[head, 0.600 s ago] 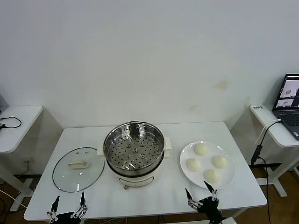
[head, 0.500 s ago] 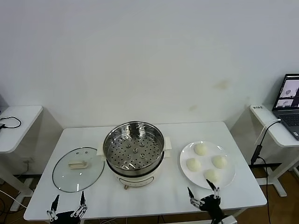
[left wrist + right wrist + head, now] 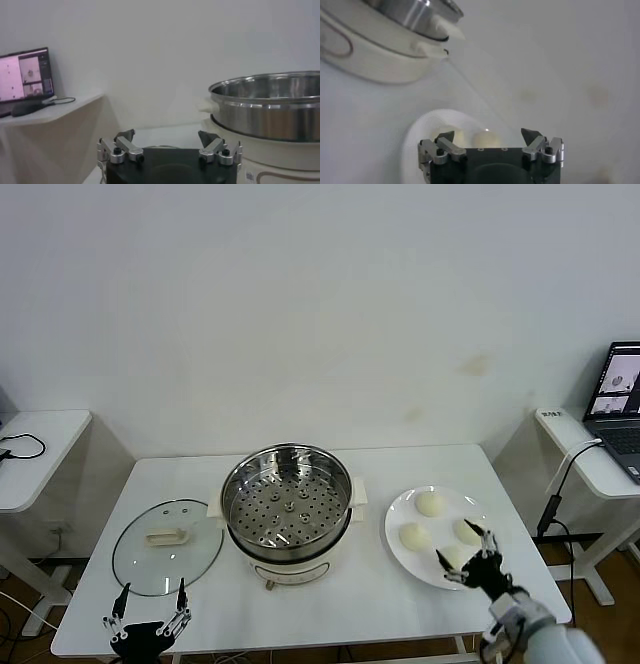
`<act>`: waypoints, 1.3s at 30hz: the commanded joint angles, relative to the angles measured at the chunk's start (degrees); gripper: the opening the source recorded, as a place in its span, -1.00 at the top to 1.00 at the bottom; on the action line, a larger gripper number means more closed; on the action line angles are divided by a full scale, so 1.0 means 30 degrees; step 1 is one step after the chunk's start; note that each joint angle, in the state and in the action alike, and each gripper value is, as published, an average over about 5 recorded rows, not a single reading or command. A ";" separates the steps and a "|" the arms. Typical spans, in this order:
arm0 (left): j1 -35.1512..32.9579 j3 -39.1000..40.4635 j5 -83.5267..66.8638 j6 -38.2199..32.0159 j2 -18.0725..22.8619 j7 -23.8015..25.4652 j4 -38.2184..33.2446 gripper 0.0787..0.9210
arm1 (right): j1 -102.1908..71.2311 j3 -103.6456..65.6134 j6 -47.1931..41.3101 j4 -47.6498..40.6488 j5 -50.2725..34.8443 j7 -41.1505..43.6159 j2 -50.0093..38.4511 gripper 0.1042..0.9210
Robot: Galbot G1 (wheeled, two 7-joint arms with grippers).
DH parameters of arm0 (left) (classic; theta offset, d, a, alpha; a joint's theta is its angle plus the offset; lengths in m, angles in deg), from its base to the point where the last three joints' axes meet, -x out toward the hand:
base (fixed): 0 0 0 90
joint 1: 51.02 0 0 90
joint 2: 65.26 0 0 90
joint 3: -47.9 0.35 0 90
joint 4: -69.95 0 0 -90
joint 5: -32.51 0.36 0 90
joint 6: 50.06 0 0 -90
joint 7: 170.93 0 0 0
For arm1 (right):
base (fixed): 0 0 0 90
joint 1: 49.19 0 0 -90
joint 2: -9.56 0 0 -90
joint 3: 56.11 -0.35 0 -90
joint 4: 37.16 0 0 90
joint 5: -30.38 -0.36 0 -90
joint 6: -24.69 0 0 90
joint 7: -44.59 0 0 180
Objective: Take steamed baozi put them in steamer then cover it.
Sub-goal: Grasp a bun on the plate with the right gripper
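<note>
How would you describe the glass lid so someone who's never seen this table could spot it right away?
Start at the shiny steel steamer in the middle of the white table. On the side of the robot's left arm, lying flat beside the pot, is the cover. It is the only see-through disc there, with a steel rim and a cream handle, unlike the solid white plate of buns opposite.

Before me stands a white table bearing a flat white plate, with side desks flanking it, a laptop on the right one.
</note>
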 commanded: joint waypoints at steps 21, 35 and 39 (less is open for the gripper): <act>0.0346 -0.0061 0.1034 0.0107 -0.0122 0.0111 0.0037 -0.77 | 2.7117 2.4016 -0.1075 -1.2032 -0.1851 1.3506 -0.6173 -0.76; 0.0342 -0.0274 0.1003 0.0120 -0.0004 0.0206 -0.0298 -0.77 | 2.6924 2.4456 -0.1343 -1.6932 -0.0897 1.3052 -0.1791 -0.76; 0.0314 -0.0415 0.0990 0.0107 -0.0020 0.0240 -0.0369 -0.77 | 2.6792 2.4205 -0.1463 -1.8029 -0.0468 1.2855 -0.1015 -0.76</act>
